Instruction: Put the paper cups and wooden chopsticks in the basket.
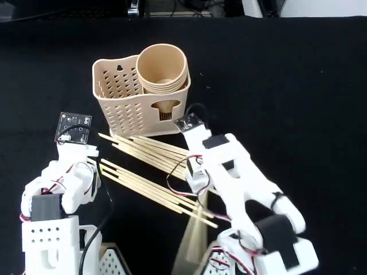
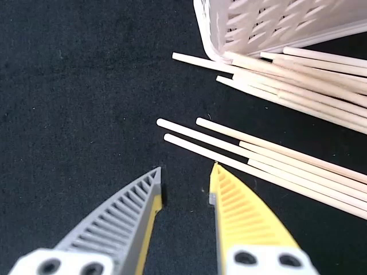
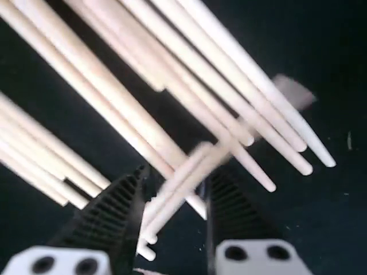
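Between the right gripper's (image 3: 178,172) black fingers: two or three wooden chopsticks (image 3: 198,156), loose, not caught. The jaws are part open around them, and the sticks are smeared at that spot, so a hold is unlikely. More chopsticks fan out just beyond the fingertips, flat on the black table cover (image 1: 298,103).

Left gripper (image 2: 186,170): grey and yellow fingers spread, nothing between them. The nearest chopstick ends lie just ahead of its tips, toward the yellow finger's side. A second bundle lies farther ahead, its ends at the foot of the basket (image 1: 123,112).

Progress, as judged from the high view:
- Paper cups (image 1: 162,66) are nested in one stack and stand upright inside the basket. That half of the job looks done.
- Chopsticks are in two loose bundles on the cover, between the basket and the arms. This half has barely started (no sticks in hand).

What is left: close on some sticks, raise them clear of their neighbours, carry them ahead to the basket's open top, let go, then come back for the rest, likely over several trips.
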